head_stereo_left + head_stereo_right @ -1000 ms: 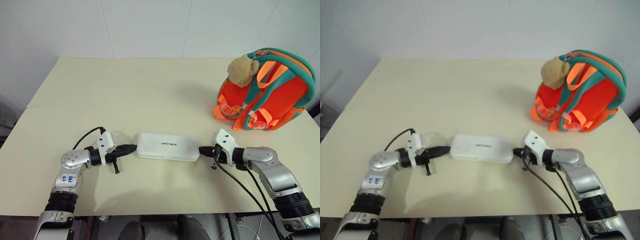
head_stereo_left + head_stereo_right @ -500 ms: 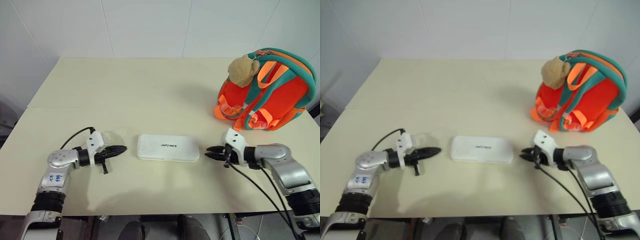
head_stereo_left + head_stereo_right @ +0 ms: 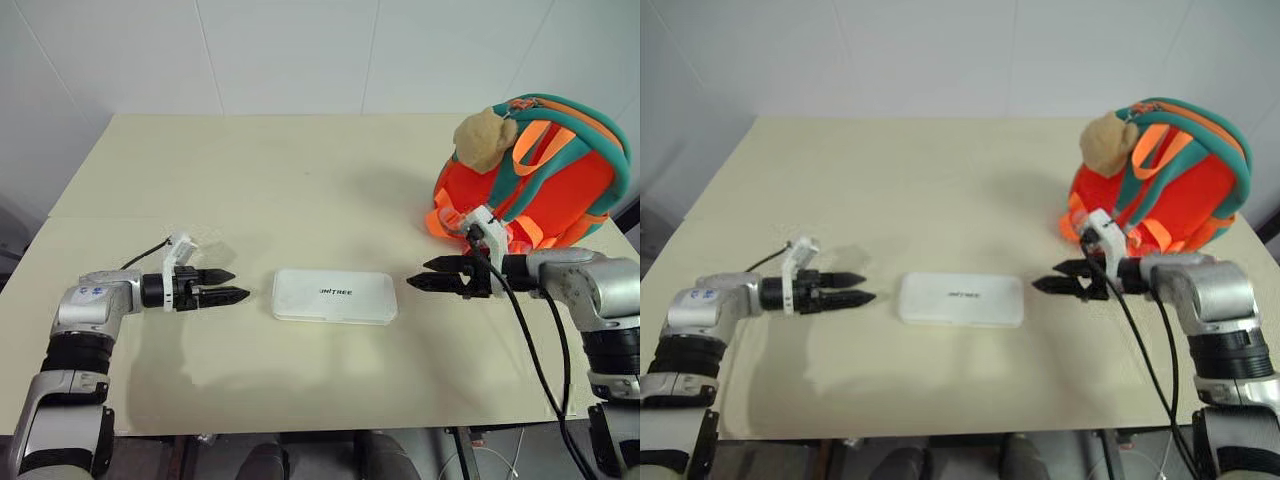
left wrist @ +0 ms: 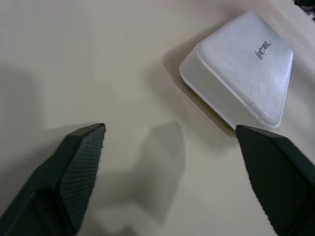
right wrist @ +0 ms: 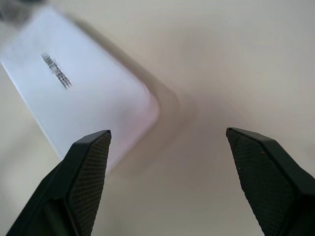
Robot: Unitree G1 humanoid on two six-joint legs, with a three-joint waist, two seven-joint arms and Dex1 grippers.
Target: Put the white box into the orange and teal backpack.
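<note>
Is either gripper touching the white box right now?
No: the white box lies flat on the table with clear gaps to the left gripper and right gripper.

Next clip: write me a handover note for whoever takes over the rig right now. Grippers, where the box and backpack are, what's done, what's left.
Left gripper: open, holding nothing, just off the left end of the white box.
Right gripper: open, holding nothing, just off the box's right end.
White box: flat on the table, between the two grippers, untouched by either.
Orange and teal backpack: upright at the table's far right, tan plush toy on it.
Done: nothing yet; box is not lifted.
Left: grasp the box, carry it to the backpack, put it inside.
</note>
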